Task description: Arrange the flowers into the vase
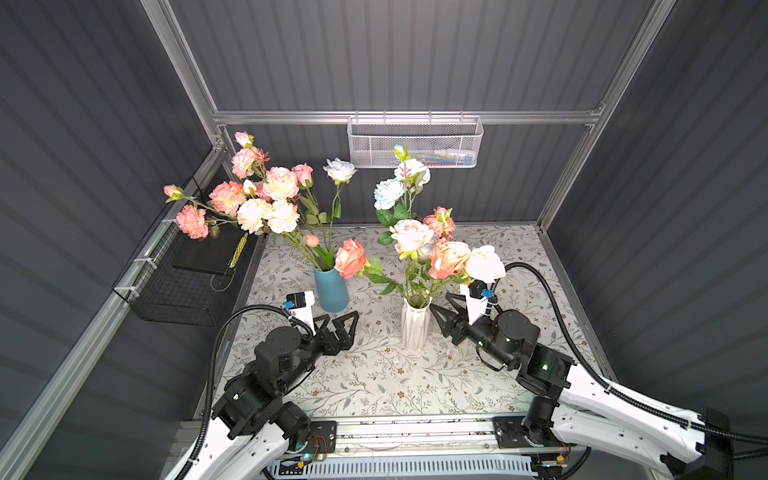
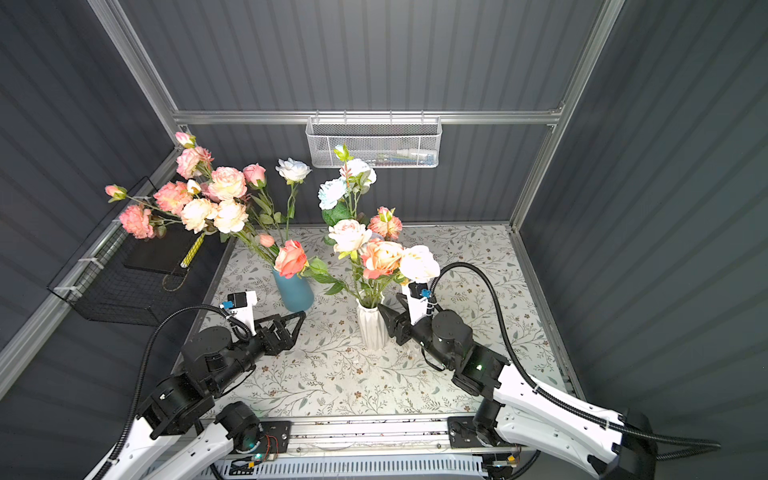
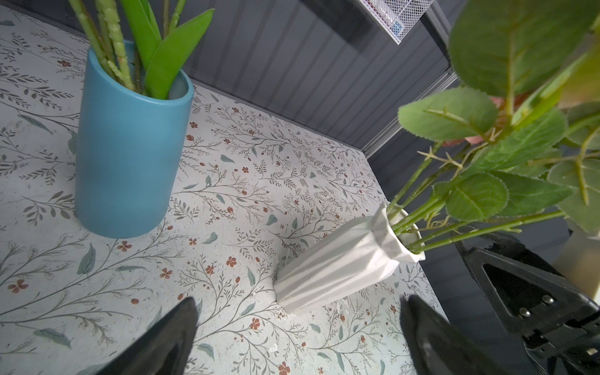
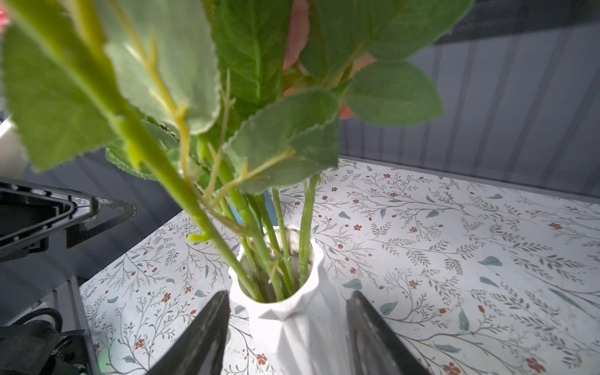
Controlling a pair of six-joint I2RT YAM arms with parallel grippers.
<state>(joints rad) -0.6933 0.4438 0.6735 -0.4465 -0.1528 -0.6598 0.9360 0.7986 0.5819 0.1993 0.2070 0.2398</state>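
A white ribbed vase point(image 1: 415, 328) point(image 2: 372, 328) stands mid-table and holds several flowers point(image 1: 446, 257) with peach, cream and pale-blue blooms. Their green stems point(image 4: 256, 233) run down into its mouth. My right gripper point(image 1: 440, 302) point(image 4: 289, 295) is open just right of the vase's neck; its fingers point at the white vase point(image 4: 302, 324). A blue vase point(image 1: 331, 291) point(image 3: 130, 146) to the left holds more flowers point(image 1: 266, 203), pink and cream. My left gripper point(image 1: 343, 318) point(image 3: 298, 311) is wide open and empty, raised beside the blue vase and facing the white vase point(image 3: 341, 259).
A white mesh basket point(image 1: 415, 143) hangs on the back rail, just behind the tallest blooms. A black wire basket point(image 1: 183, 282) juts from the left wall under leaning pink blooms. Grey walls close in the flower-print tabletop point(image 1: 374, 382).
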